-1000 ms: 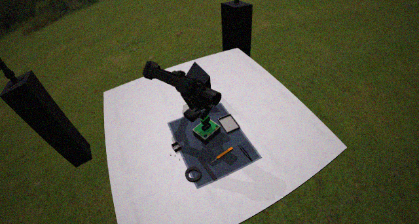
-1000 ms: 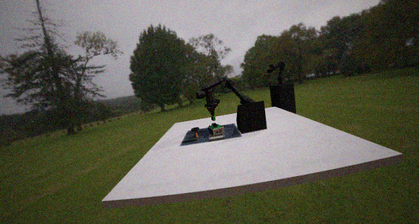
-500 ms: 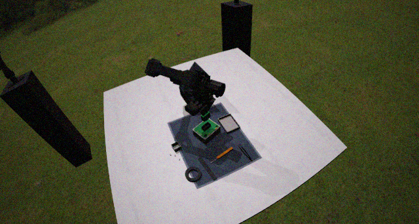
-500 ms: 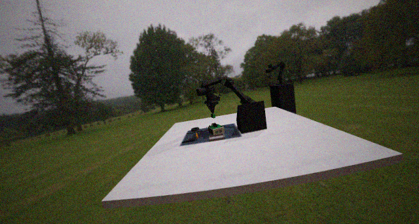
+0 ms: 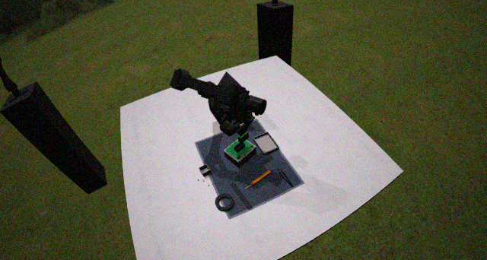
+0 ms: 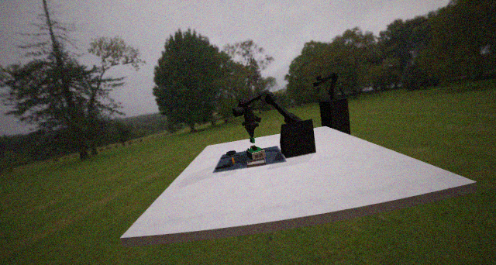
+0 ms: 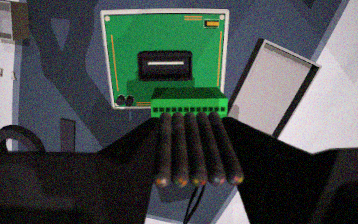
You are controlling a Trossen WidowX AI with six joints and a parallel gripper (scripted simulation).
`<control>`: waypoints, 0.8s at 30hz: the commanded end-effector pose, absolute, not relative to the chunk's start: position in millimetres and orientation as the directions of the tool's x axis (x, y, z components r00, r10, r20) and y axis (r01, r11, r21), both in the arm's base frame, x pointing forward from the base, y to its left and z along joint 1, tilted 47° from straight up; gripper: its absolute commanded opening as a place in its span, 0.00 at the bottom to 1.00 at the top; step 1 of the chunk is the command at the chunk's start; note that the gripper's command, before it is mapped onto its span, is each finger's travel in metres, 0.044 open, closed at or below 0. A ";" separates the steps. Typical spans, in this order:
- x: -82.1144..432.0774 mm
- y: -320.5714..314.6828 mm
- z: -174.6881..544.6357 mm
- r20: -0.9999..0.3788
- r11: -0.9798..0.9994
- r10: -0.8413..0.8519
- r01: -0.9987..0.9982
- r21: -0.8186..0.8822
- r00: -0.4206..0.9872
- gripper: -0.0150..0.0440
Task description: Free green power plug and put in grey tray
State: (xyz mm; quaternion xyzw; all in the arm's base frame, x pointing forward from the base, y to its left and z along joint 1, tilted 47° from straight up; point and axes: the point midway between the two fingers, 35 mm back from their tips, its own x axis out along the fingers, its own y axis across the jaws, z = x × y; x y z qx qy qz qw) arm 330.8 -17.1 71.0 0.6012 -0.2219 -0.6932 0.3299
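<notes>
1. Top view: The gripper (image 5: 242, 132) (image 6: 252, 136) (image 7: 190, 125) is over the board's side toward the counter's (image 5: 335, 138) (image 6: 310, 195) far edge, pinching the green plug (image 5: 243, 137) (image 6: 252, 140) (image 7: 190, 106). The grey tray (image 5: 266, 143) (image 6: 256, 163) (image 7: 275, 90) lies just beside the circuit board (image 5: 230, 151) (image 6: 250, 151) (image 7: 122, 45), toward the counter's right edge, so the coming carry looks short and sideways. The single working arm does it all. Little of the plug shows here beyond a bright green patch.

2. Exterior view: The plug hangs above the board, apart from it, and seems to be out. The tray is on the board's side facing the counter's long near edge; the carry should head that way. How upright the plug is, I cannot tell.

3. Wrist view: The black socket (image 7: 165, 65) shows uncovered, a pale slot along its middle. The plug's long axis runs across the view, from one finger to the other, roughly parallel to the socket; the tray's long sides slant, so a small wrist turn may help it settle. The plug is a bright green block with a row of small dark openings and five thick dark leads (image 7: 196, 150), coloured at their ends.
</notes>
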 end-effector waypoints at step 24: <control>338.1 23.6 -1.6 -0.685 -0.682 -0.726 0.197 0.704 -0.064 0.25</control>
